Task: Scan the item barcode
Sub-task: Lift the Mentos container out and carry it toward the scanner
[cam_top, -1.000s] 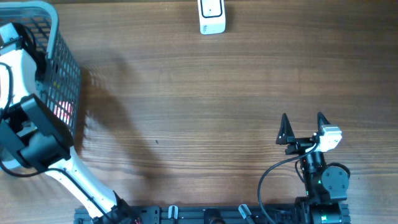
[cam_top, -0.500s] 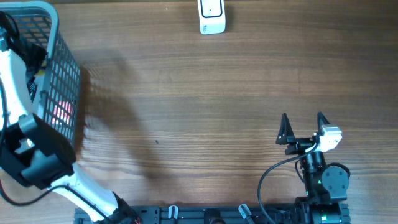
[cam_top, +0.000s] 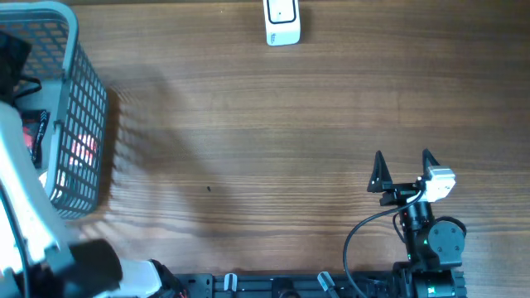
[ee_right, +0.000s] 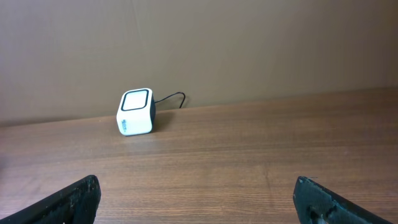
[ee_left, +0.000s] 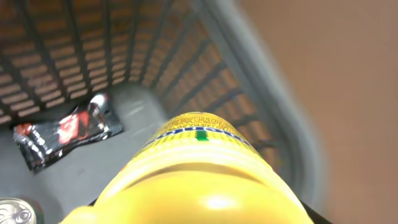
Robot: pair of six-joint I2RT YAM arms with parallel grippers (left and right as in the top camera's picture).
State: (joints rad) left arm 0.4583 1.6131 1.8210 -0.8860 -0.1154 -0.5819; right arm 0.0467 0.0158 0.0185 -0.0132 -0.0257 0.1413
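The item is a yellow container with a blue and green band (ee_left: 199, 168). It fills the lower half of the left wrist view. My left gripper (ee_left: 199, 214) is shut on it, and only dark slivers of its fingers show at the container's sides. The container hangs above the floor of the grey wire basket (ee_left: 249, 59), which stands at the table's left edge (cam_top: 79, 108). The white barcode scanner (cam_top: 282, 22) sits at the far middle of the table, also seen from the right wrist (ee_right: 135, 112). My right gripper (cam_top: 403, 170) rests open near the front right, holding nothing (ee_right: 199, 199).
A red and black packet (ee_left: 65, 130) and the top of a silver can (ee_left: 15, 211) lie on the basket floor. The left arm's white link (cam_top: 16, 207) covers the table's left front corner. A black cable leaves the scanner's side (ee_right: 171, 98).
The left arm has lifted well up but is still over the basket. The right arm has not moved.
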